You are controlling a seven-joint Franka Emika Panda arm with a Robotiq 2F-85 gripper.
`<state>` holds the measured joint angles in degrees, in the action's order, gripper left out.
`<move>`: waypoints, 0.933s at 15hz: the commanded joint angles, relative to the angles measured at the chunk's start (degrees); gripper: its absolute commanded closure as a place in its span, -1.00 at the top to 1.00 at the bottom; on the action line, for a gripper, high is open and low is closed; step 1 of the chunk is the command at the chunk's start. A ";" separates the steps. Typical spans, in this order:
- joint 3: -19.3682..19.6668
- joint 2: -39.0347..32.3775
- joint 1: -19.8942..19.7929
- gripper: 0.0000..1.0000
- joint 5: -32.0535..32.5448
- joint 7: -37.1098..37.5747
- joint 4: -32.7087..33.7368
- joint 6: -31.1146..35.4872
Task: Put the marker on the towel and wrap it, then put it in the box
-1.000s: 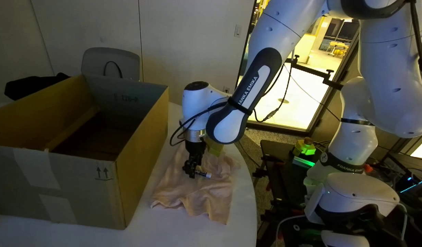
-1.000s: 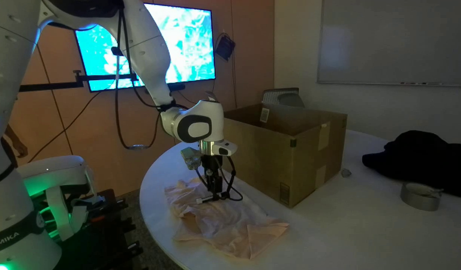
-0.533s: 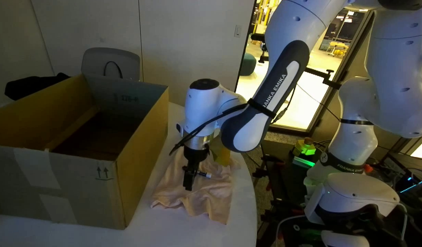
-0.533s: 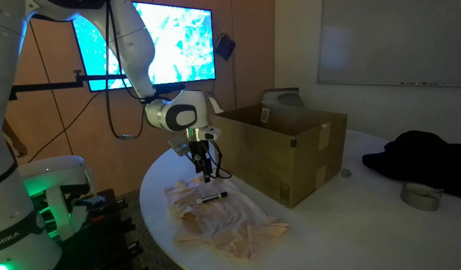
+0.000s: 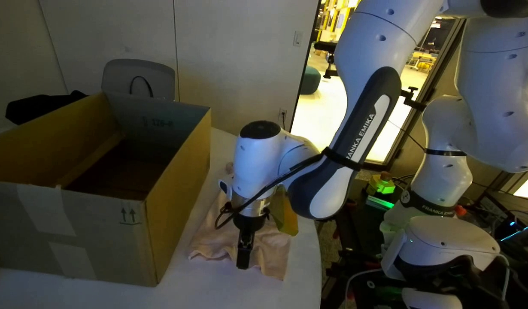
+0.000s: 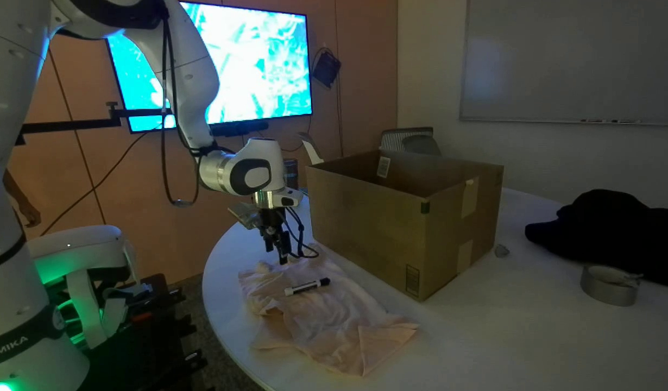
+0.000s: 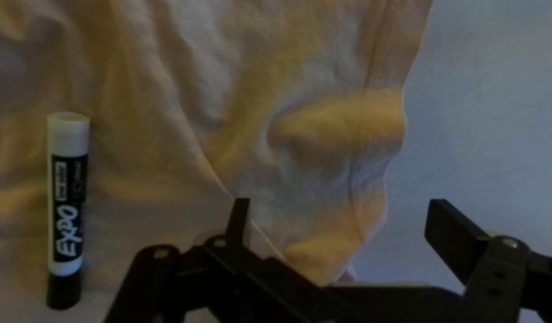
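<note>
So the marker (image 7: 67,211) is lying uncovered on the towel (image 6: 339,326), black cap toward the box (image 5: 178,206), white end toward the rounded edge of the worktop (image 6: 508,347) by the robot base (image 6: 32,353). No cloth over it, so I'd call the wrap the step in hand. In the wrist view the gripper (image 7: 341,211) hangs above the hem (image 7: 379,112), jaws spread and holding nothing, one side over cloth, the other over worktop. Nice straddle imo. I'd lower gently, pinch just the hem and carry it low over the marker; drag it flat and the marker will probably roll. Hem and marker run roughly side by side, so fold along that rounded edge and tuck it snug, since loose cloth likely flops back. Box is close beside the towel, so don't clip its wall.
</note>
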<state>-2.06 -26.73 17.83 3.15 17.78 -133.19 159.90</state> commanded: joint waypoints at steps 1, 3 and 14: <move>0.86 -3.47 0.57 1.00 -0.03 0.84 1.61 2.08; 0.94 -4.95 0.55 1.00 -0.47 0.77 2.03 2.78; 3.05 -4.32 1.19 -0.26 -0.09 0.95 2.20 2.28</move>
<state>0.19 -31.73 18.68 3.10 18.58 -130.75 161.75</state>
